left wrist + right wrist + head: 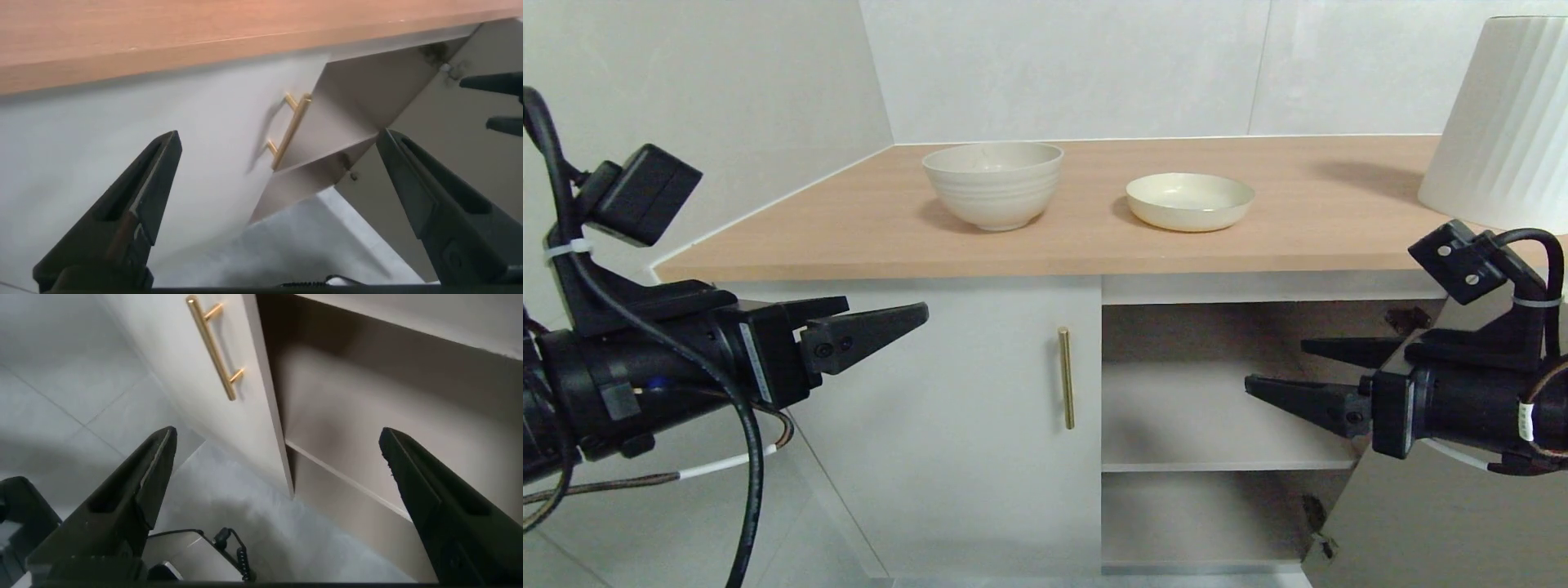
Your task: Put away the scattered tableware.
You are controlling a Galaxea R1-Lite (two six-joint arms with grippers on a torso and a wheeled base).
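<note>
Both pincers hang below the countertop, jaws spread wide and holding nothing. The left gripper points at the closed cabinet door, with the brass handle a little past its tips. The deep bowl stands above and beyond it on the counter. The right gripper sits before the open compartment, level with the shelf. The shallow dish rests higher up, well apart from its fingers, just beside the bowl.
</note>
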